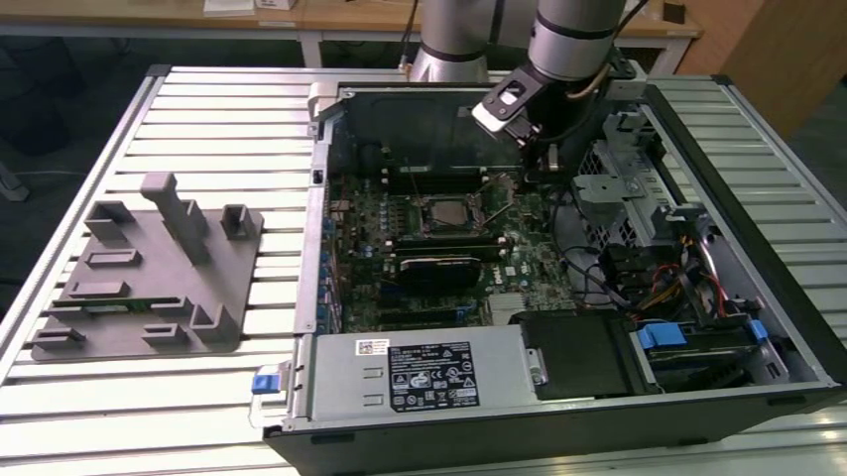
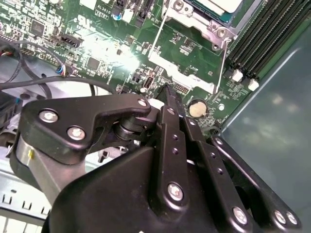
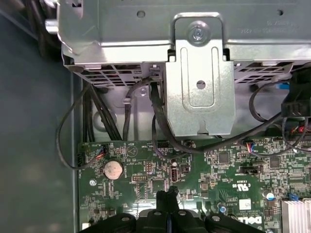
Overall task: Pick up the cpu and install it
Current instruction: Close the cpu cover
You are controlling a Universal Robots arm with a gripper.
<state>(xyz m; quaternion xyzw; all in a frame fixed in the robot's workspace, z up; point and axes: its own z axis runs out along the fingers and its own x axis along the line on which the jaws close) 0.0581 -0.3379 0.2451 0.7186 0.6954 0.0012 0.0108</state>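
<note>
Slatted aluminium table [image 1: 212,109] carries an open black computer case [image 1: 530,433]. Inside the case, the small square silver-topped cpu [image 1: 443,212] lies in its socket on the green motherboard [image 1: 530,248]. The black gripper [image 1: 545,164] hangs near the cpu, over the motherboard, jaws pressed together on nothing.

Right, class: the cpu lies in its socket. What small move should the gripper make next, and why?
Probably a short shift of the gripper toward the wire lever beside the socket. The cpu already lies seated there. The gripper is shut on nothing above the board near the coin battery, and the lever looks unlatched, though I cannot be sure.
</note>
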